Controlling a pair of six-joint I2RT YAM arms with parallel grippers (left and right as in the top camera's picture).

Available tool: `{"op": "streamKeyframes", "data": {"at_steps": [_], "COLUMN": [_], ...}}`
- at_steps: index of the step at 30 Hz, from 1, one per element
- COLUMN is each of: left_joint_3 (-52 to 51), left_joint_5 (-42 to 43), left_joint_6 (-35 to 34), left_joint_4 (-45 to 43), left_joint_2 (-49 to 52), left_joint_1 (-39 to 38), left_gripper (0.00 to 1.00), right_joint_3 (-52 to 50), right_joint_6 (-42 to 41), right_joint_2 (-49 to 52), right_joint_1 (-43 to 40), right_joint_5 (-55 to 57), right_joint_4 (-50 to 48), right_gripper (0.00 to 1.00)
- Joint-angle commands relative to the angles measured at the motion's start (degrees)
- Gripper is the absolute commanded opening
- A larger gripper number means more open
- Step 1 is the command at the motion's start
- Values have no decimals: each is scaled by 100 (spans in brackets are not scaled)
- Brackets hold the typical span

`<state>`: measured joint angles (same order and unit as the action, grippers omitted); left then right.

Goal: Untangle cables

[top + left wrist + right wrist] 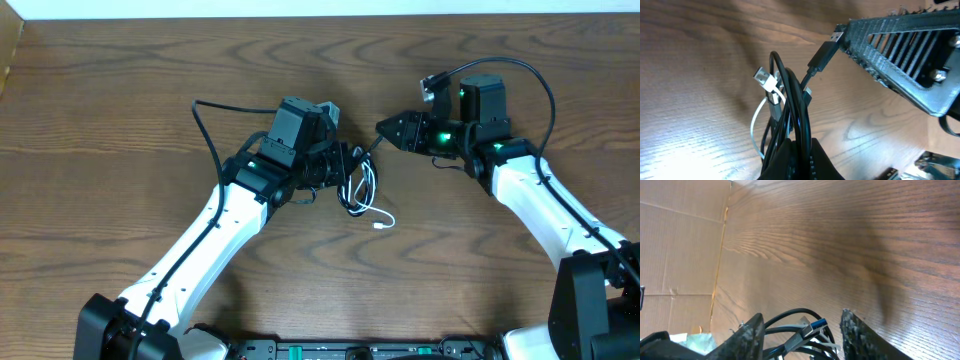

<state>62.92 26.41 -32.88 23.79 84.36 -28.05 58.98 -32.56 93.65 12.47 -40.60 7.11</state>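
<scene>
The left hand [338,168] is closed tight on the cables [360,190] and grips the small coil near its middle. From this hand the black cord [790,95] rises in a loop with the white cord [756,125] beside it. One white end seems to hang in the air just beside the coil. The right hand [802,330] has its fingers apart, and the black plug [822,55] sits between them. I cannot see that they press on it.

I think the risk is in the pull. If the right hand closes only on the tip of the plug, it may slip off. If it pulls while the black cord is looped around the white one, the loop may tighten into a knot, or the whole coil may come out of the left hand.

The left arm reaches in from the near left, its hand turned toward the middle. The right arm comes from the right, its hand raised and pointing left at the coil.
</scene>
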Motion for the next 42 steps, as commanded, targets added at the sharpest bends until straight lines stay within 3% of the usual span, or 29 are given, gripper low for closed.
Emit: {"op": "streamKeyframes", "data": {"at_steps": [1, 3, 5, 14, 16, 18, 19, 27, 42], "left_joint_3": [0, 0, 0, 0, 0, 0, 0, 0, 0], "left_joint_5": [175, 197, 197, 258, 271, 271, 264, 249, -400], "left_joint_6": [-197, -195, -197, -197, -197, -197, -195, -240, -1388], "left_joint_4": [-2, 0, -2, -7, -4, -7, -7, -254, -964], "left_joint_2": [-52, -52, -52, -52, -52, -52, -52, -50, -50], "left_joint_1": [17, 17, 17, 17, 17, 17, 17, 17, 52], "left_gripper": [7, 7, 7, 7, 7, 7, 8, 7, 7], "right_joint_3": [59, 59, 59, 59, 59, 59, 59, 59, 59], "right_joint_6": [-125, -129, -129, -120, -125, -127, -127, -107, -258], "right_joint_2": [39, 94, 103, 181, 254, 269, 267, 140, 140], "right_joint_1": [39, 37, 37, 256, 304, 306, 306, 337, 946], "right_joint_5": [85, 79, 79, 149, 144, 111, 81, -459, -824], "right_joint_4": [20, 20, 20, 74, 83, 96, 101, 101, 890], "right_gripper": [40, 30, 28, 29, 19, 3, 1, 1, 1]}}
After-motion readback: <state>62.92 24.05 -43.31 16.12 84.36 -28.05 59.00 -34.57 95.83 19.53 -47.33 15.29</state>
